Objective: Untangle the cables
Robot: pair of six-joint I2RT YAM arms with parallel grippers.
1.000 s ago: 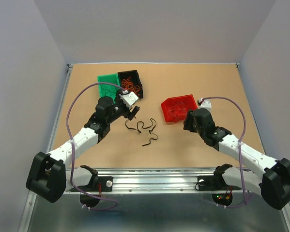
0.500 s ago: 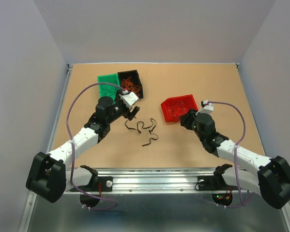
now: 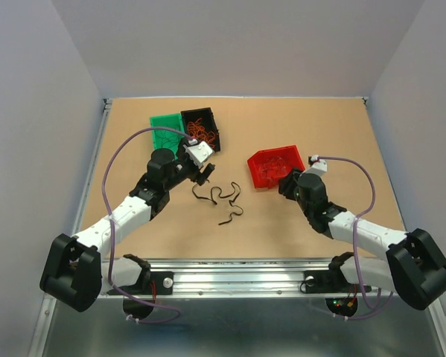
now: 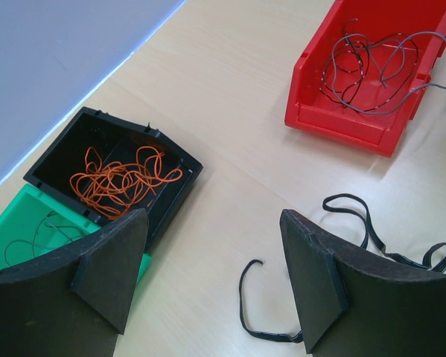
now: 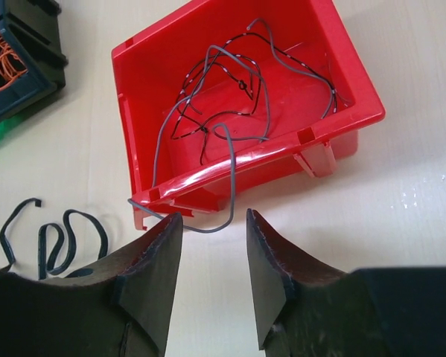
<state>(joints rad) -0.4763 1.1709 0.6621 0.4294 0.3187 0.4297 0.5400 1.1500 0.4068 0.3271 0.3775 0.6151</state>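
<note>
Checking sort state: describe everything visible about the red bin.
The red bin is a glossy plastic open-top box with a lowered front lip, upright on the table right of centre. It holds a loose tangle of thin grey and dark wires; one grey wire loops out over the lip in the air, bending back just ahead of the right tool.
</note>
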